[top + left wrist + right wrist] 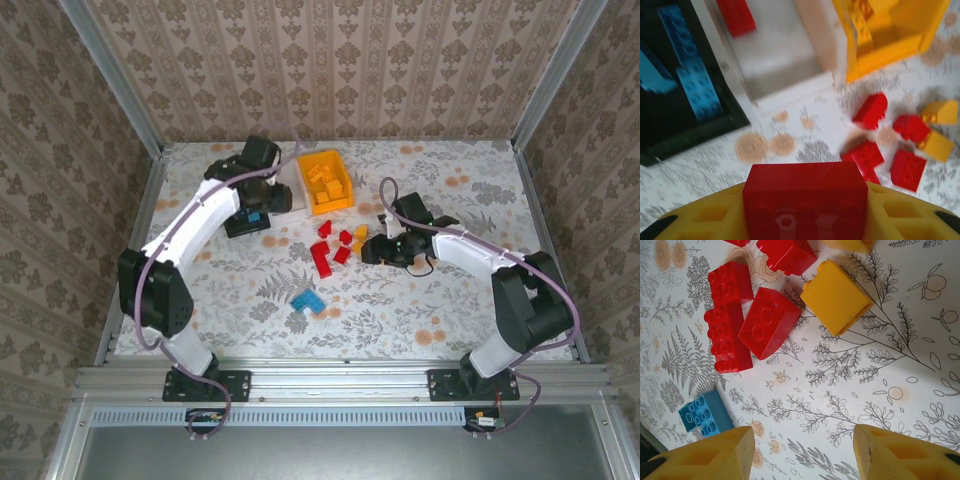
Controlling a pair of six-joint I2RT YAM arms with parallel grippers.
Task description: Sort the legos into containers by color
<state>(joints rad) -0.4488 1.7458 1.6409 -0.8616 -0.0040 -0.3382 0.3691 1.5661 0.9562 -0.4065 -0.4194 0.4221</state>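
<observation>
My left gripper hangs above the joined bins, shut on a red brick that sits between its yellow fingers. Below it the black bin holds light blue bricks, the white bin holds one red brick, and the orange-yellow bin holds yellow ones. Loose red legos and two yellow bricks lie mid-table. My right gripper is open just above the cloth near them, nothing between its fingers. Blue bricks lie nearer the front.
Two yellow bricks lie beside the red pile in the left wrist view. Patterned walls and metal rails enclose the flowered table. Bare cloth stretches to the right of and in front of the right arm.
</observation>
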